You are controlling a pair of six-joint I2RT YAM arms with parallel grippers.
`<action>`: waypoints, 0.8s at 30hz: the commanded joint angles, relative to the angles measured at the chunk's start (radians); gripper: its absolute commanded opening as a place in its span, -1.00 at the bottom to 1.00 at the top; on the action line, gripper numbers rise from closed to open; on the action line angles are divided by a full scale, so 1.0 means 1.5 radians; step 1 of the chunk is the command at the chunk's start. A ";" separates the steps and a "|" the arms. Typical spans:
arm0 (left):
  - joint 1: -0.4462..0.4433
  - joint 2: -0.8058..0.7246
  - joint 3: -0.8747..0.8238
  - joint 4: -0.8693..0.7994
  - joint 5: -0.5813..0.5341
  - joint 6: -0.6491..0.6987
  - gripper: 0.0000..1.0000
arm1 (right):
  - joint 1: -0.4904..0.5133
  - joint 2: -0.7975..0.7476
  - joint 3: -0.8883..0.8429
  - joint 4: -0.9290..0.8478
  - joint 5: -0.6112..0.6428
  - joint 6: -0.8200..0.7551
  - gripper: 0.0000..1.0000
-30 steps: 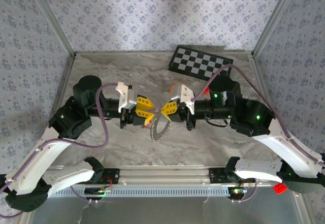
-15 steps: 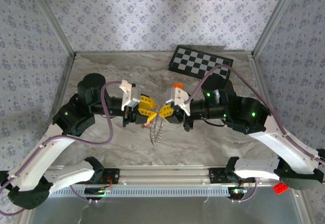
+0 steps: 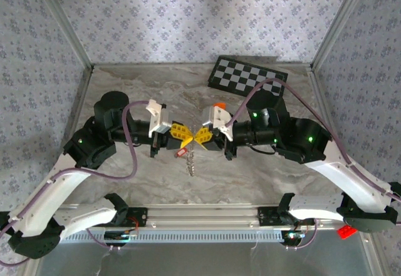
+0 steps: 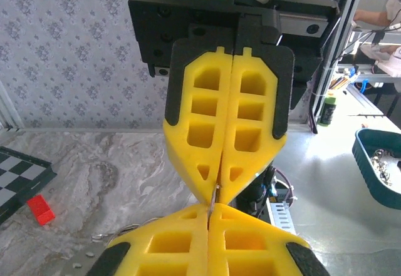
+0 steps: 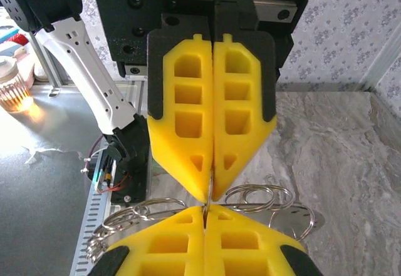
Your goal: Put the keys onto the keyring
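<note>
My left gripper (image 3: 187,135) and right gripper (image 3: 199,136) meet tip to tip over the middle of the table. Both are shut on the thin wire of the keyring (image 3: 193,162), which hangs below them edge-on. In the right wrist view my right gripper (image 5: 205,208) and the left gripper (image 5: 208,194) pinch the same wire, and several silvery loops of the keyring (image 5: 257,196) spread to both sides. In the left wrist view a sliver of the keyring (image 4: 213,196) shows between the closed pads of my left gripper (image 4: 208,207). A tiny red key (image 3: 180,153) sits just under the left fingers; whether it hangs on the ring I cannot tell.
A black-and-white checkered board (image 3: 247,76) lies at the back right. A small red block (image 4: 41,208) rests on the marble near it. A red brick (image 3: 343,231) sits off the table at the front right. A teal tray (image 4: 379,169) stands beyond the table's near rail.
The left gripper's fingers, apart a second ago, have shut on the ring. Both grippers have drawn together, and the ring has turned from a broad loop to a narrow hanging one.
</note>
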 commanded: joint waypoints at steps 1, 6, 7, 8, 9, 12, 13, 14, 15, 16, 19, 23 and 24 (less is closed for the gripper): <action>0.003 -0.006 0.003 0.035 0.008 0.001 -0.97 | 0.004 0.002 0.025 0.011 -0.015 -0.011 -1.00; 0.003 0.000 0.003 0.032 0.007 -0.003 -1.00 | 0.004 0.005 0.035 0.005 -0.002 -0.002 -1.00; 0.003 -0.002 0.000 0.034 0.003 -0.005 -1.00 | 0.004 0.004 0.036 0.004 -0.002 0.003 -0.86; 0.003 -0.005 -0.004 0.039 -0.003 -0.008 -1.00 | 0.004 0.000 0.034 0.004 -0.002 0.011 -0.61; 0.003 -0.010 -0.009 0.044 -0.012 -0.011 -1.00 | 0.003 -0.004 0.031 0.006 -0.003 0.021 -0.36; 0.004 -0.019 -0.018 0.051 -0.039 -0.013 -1.00 | -0.013 -0.016 0.023 0.005 -0.005 0.058 0.10; 0.003 -0.020 -0.017 0.049 -0.041 -0.013 -1.00 | -0.020 -0.021 0.019 0.004 -0.006 0.068 0.18; 0.003 -0.022 -0.018 0.050 -0.042 -0.014 -1.00 | -0.025 -0.026 0.013 0.003 -0.006 0.077 0.22; 0.003 -0.021 -0.020 0.050 -0.042 -0.015 -1.00 | -0.031 -0.033 0.002 0.004 -0.004 0.088 0.28; 0.003 -0.022 -0.021 0.049 -0.042 -0.016 -1.00 | -0.038 -0.039 -0.006 0.005 -0.005 0.098 0.33; 0.003 -0.026 -0.029 0.044 -0.045 -0.018 -1.00 | -0.067 -0.061 -0.035 0.028 -0.025 0.147 0.49; 0.003 -0.045 -0.055 0.053 -0.055 -0.032 -1.00 | -0.133 -0.065 -0.074 0.075 -0.073 0.230 0.83; 0.003 -0.049 -0.060 0.051 -0.059 -0.034 -1.00 | -0.147 -0.061 -0.083 0.081 -0.078 0.246 0.87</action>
